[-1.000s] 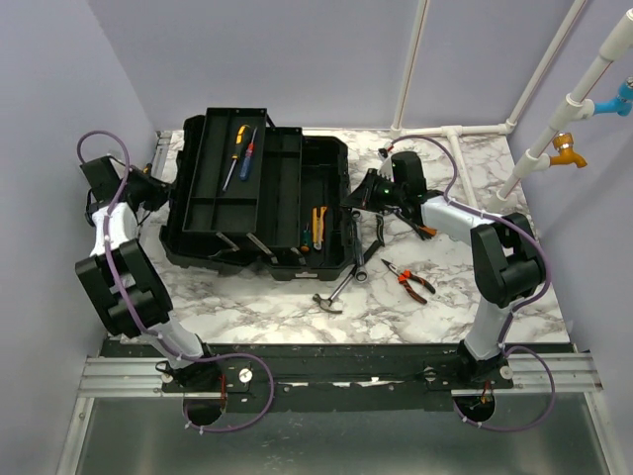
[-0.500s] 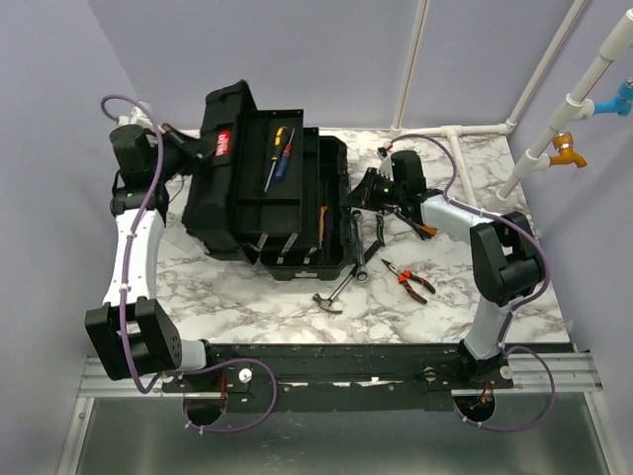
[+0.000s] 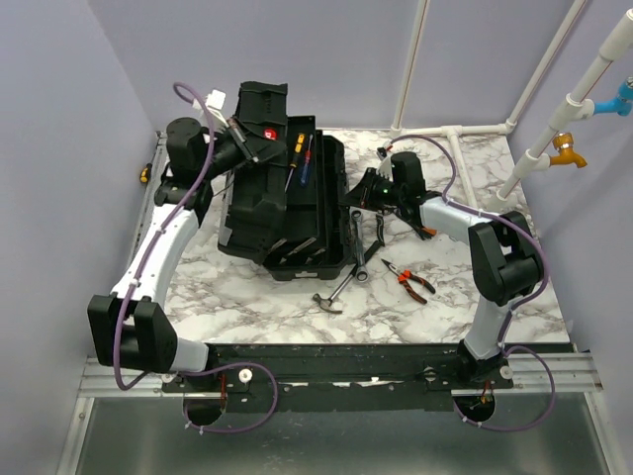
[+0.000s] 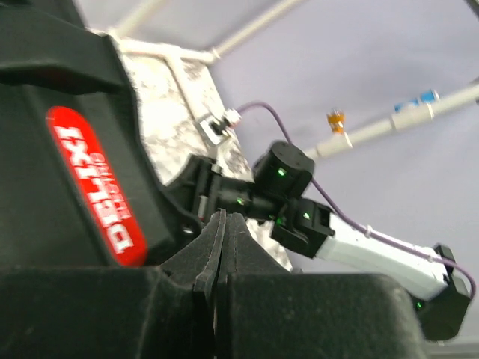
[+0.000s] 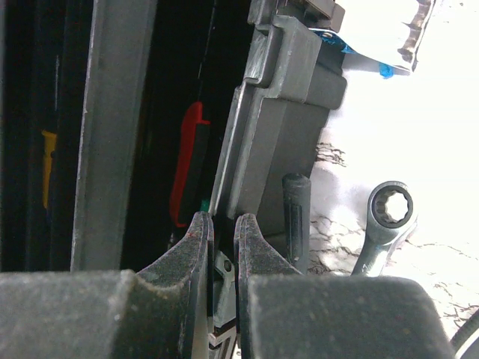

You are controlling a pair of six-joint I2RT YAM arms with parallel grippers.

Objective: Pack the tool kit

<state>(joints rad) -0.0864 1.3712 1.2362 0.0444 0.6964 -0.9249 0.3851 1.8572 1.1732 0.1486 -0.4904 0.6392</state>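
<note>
I'm at the lid step. The large black plastic toolbox (image 3: 297, 233) sits mid-surface, and its lid (image 3: 259, 158) is tipped up nearly on edge above the tray holding the yellow and red screwdrivers (image 3: 300, 158).

My left claw (image 4: 224, 228) has its fingers pressed fully together with nothing between them. It leans on the lid's outer face beside the red label plate (image 4: 97, 183), so it is pushing, not holding.

My right claw (image 5: 222, 232) is nearly closed. As far as I can judge, it pinches the box's right-hand rim to steady the base.

The steel hammer (image 3: 331, 294), the orange-handled pliers (image 3: 407, 280) and a ring wrench (image 5: 385, 217) lie out on the marbled surface (image 3: 247, 297). I reckon packing isn't finished.

Next I need a slow, steady push through the hinge arc. The right claw must clear the rim before the lid lands.
</note>
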